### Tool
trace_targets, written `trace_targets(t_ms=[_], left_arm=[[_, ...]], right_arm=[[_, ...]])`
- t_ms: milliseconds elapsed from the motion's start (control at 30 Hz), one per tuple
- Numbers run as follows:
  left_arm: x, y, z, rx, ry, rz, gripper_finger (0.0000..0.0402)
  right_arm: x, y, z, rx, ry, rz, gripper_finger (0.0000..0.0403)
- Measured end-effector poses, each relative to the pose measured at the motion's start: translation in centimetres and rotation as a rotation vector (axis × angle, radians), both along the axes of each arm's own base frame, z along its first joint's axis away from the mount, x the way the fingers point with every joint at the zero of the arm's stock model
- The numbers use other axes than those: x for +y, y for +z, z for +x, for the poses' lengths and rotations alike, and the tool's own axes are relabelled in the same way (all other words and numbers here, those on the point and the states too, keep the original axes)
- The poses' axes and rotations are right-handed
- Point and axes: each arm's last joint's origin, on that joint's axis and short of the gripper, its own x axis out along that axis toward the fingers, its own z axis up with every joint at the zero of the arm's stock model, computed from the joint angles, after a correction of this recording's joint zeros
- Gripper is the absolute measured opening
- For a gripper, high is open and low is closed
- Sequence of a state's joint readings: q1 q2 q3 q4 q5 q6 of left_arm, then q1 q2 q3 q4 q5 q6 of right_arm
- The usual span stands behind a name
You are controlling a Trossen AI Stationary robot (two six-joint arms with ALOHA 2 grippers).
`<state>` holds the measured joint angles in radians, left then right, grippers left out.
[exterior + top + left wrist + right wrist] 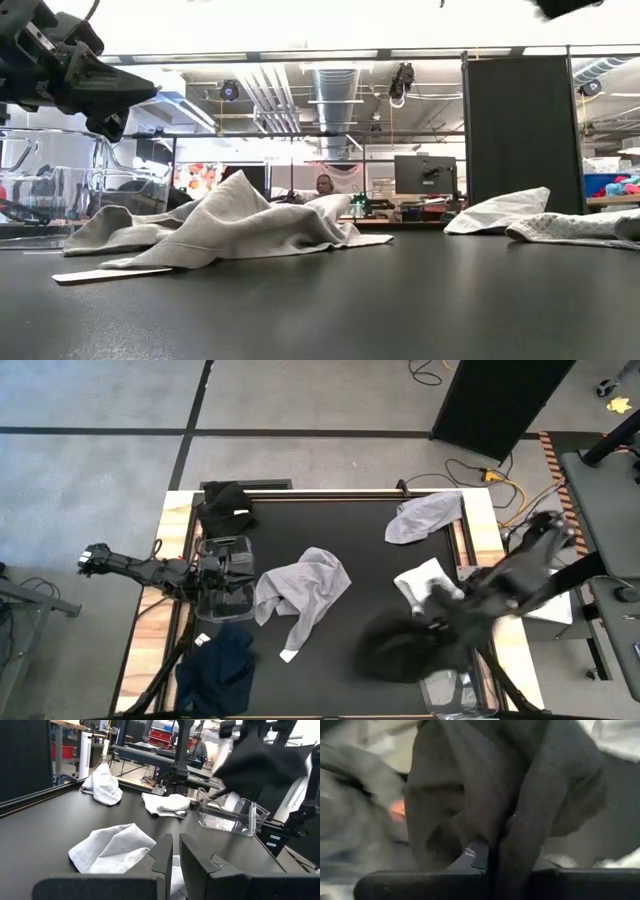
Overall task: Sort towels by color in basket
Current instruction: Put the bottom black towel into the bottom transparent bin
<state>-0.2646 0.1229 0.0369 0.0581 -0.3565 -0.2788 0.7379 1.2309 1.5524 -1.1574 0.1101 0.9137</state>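
My right gripper (432, 622) is shut on a black towel (398, 646) and holds it in the air over the table's near right part, close to a clear basket (455, 690). The left wrist view shows that black towel (260, 762) hanging above the basket (230, 815). A crumpled grey towel (300, 590) lies mid-table, another grey one (425, 515) at the far right, and a white one (425, 578) beside the right arm. My left gripper (175, 855) is shut and hovers over a second clear basket (225, 572) at the left. My right gripper pinches a bunched fold of the black towel (520, 835) between its two fingers. The cloth wraps over the fingers and hides how many layers are held. The towel is lifted clear of the table and hangs slack below the gripper (260, 762).
A black towel (225, 505) lies at the table's far left corner and a navy towel (220, 665) at its near left. The grey mid-table towel (230, 225) rises in a low heap. Cables and a dark panel stand beyond the far right edge.
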Motion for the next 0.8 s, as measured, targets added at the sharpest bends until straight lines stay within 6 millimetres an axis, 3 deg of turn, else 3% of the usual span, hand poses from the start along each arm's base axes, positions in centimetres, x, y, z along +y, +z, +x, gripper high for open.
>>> trace_targets(t_ms=[133, 333, 500, 667, 800], left_arm=[[0.0, 0.0, 0.0, 0.000, 0.000, 0.000, 0.0018], [0.0, 0.0, 0.0, 0.000, 0.000, 0.000, 0.0018], [0.0, 0.0, 0.0, 0.000, 0.000, 0.000, 0.0018], [0.0, 0.0, 0.0, 0.000, 0.000, 0.000, 0.0018], [0.0, 0.0, 0.0, 0.000, 0.000, 0.000, 0.0018]], right_arm=[[0.3, 1.0, -4.0, 0.016, -0.090, 0.092, 0.0012], [1.6, -1.8, -6.1, 0.332, -0.493, 0.145, 0.0012], [3.9, -6.4, -5.3, 0.600, -0.823, 0.078, 0.0012], [6.6, -11.5, -3.8, 0.974, -0.891, -0.084, 0.0012], [7.5, -14.3, -1.7, 1.032, -0.808, -0.153, 0.0012]])
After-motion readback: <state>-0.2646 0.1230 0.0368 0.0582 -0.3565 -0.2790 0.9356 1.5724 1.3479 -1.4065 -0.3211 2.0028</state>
